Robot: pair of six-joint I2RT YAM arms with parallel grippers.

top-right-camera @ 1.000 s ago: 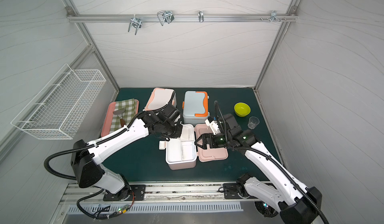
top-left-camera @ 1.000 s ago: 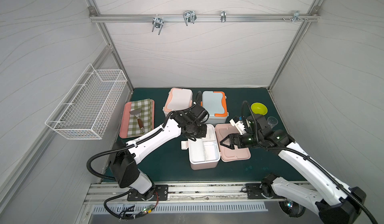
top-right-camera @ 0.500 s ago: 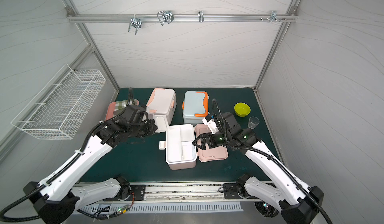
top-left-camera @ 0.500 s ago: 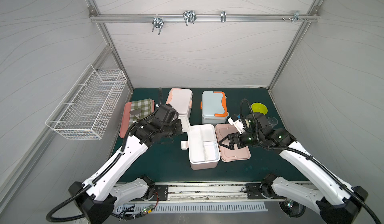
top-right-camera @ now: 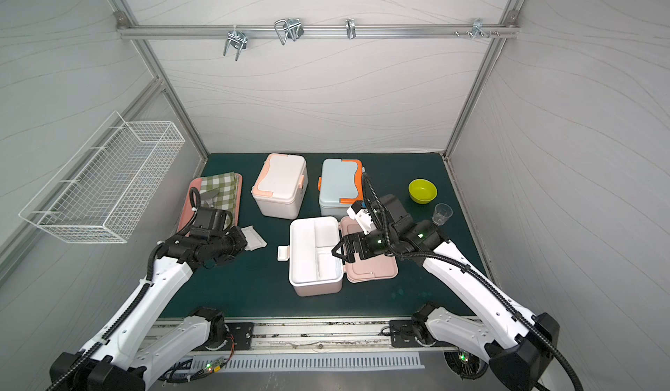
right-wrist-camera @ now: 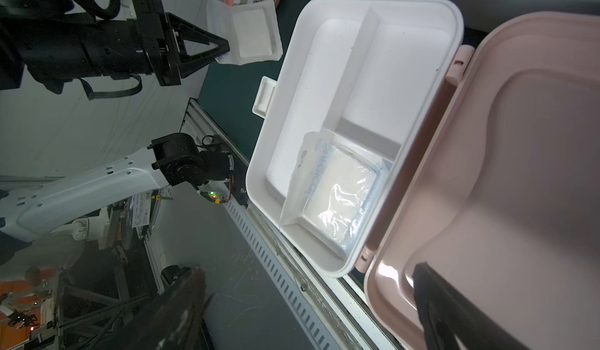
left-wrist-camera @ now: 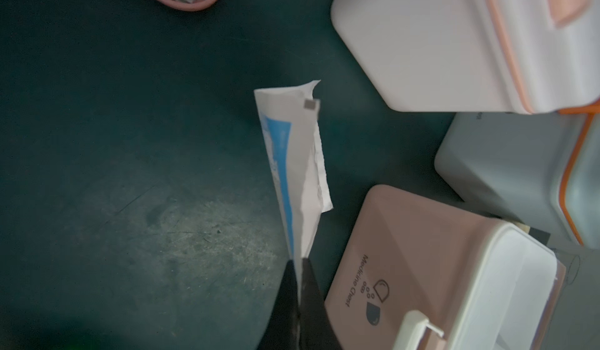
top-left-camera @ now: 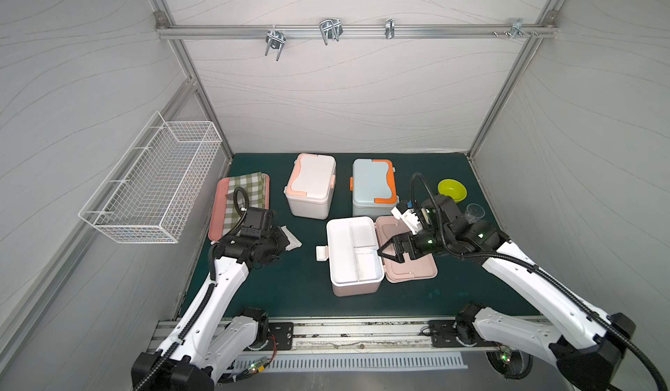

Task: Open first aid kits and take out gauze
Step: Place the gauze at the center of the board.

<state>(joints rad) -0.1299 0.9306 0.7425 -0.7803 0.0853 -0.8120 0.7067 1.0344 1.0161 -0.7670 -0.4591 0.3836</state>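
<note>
Left wrist view: left end effector (left-wrist-camera: pixel 300 262) pinches gauze (left-wrist-camera: pixel 298 156) by its edge, clear of the open kit (left-wrist-camera: pixel 406 251); right end effector (top-left-camera: pixel 389 256) gapes, poised for the second gauze (right-wrist-camera: pixel 337 195).

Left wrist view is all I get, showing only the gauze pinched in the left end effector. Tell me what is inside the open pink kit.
Observer: One more wrapped gauze pad lies in the pink kit, in the small compartment beside the hinge, on the robot's side.
Operator: Report the right end effector.
Observer: The right end effector is open and holds nothing. It hangs over the edge where the kit meets its flipped-back lid.
</note>
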